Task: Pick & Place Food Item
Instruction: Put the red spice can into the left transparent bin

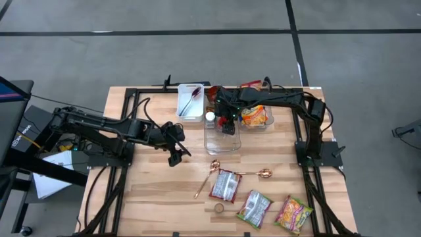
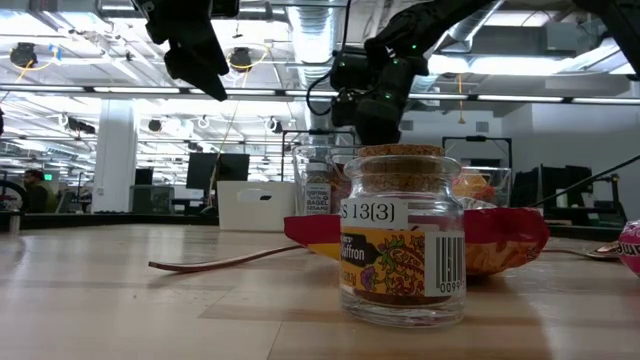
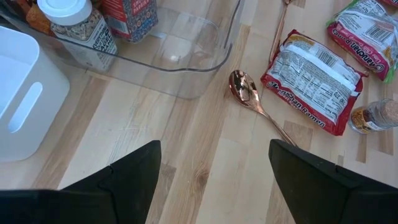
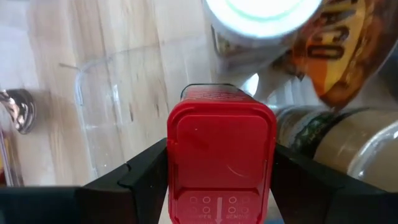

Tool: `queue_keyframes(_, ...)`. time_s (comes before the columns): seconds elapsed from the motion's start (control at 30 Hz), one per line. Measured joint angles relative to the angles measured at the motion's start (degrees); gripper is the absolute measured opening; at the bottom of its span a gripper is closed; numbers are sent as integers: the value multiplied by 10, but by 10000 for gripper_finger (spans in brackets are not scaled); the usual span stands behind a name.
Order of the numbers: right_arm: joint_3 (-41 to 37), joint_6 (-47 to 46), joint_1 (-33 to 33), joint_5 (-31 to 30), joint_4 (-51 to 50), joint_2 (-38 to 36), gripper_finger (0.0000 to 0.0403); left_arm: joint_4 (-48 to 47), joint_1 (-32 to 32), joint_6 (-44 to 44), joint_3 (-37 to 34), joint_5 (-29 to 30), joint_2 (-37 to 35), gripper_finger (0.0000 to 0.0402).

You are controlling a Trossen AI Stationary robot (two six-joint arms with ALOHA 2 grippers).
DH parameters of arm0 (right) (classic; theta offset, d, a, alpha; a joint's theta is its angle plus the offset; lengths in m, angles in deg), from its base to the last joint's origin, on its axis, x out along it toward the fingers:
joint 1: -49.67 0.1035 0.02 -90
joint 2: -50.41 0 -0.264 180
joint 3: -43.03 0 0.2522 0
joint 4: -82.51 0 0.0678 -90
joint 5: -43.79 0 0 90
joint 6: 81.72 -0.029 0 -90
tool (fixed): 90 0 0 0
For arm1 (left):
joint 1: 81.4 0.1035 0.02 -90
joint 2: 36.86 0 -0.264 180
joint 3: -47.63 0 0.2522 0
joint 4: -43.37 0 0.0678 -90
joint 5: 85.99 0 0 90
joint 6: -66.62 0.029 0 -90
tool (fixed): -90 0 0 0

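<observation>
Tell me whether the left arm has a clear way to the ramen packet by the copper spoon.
Probably yes: the left gripper is open above bare wood, and the ramen packet lies uncovered beside the spoon.

The left arm reaches in low from the left side, elbow bent, its left hand hanging above the desk with both dark fingers spread apart and nothing between them. The right arm stretches across from the far right corner, wrist bent downward, its right hand clamped on a red-capped container, fingers pressed against both sides.
</observation>
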Motion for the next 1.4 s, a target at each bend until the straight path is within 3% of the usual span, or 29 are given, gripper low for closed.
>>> queue_keyframes(0.5,0,26,59,2,-31,0,240,0,0,0,0,1,0,294)
queue_keyframes(0.63,0,-37,61,2,-29,0,242,0,0,0,0,3,0,294)
queue_keyframes(1.07,0,-62,42,-15,-46,0,321,9,0,0,0,8,0,294)
queue_keyframes(1.3,0,-68,54,-144,-53,0,317,9,0,0,0,10,0,294)
queue_keyframes(1.4,0,-75,53,-160,-53,0,317,9,0,0,0,10,0,294)
